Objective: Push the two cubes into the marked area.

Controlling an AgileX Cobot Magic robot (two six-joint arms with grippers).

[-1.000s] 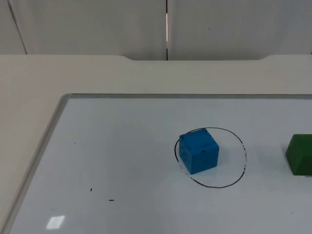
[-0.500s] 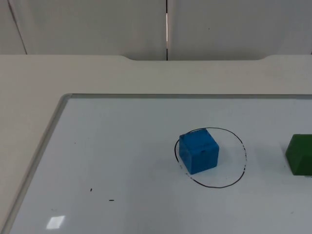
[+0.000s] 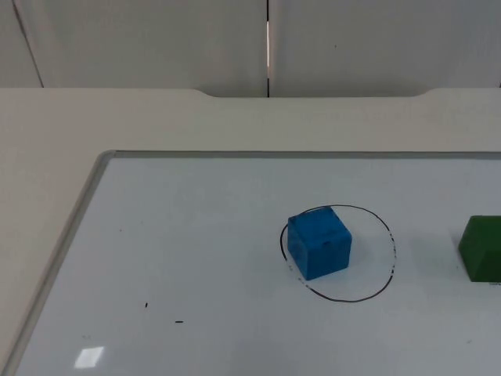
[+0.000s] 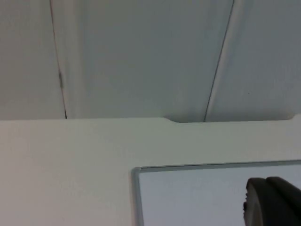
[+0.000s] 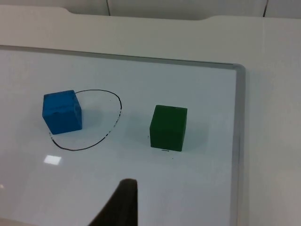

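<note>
While the blue cube (image 3: 318, 241) is already sitting inside the drawn ring (image 3: 374, 291), touching its far-left edge, the green cube (image 5: 168, 127) is waiting just outside. Pushing it square toward the ring is looking best, stopping short of bumping blue out. Whiteboard (image 3: 196, 258) is covering the surface (image 3: 117, 117). Right hand (image 5: 123, 202) is hovering near green, left hand (image 4: 273, 200) is waiting at the board's corner; cannot tell the right's opening, left is shut. Nothing is blocking the path.
</note>
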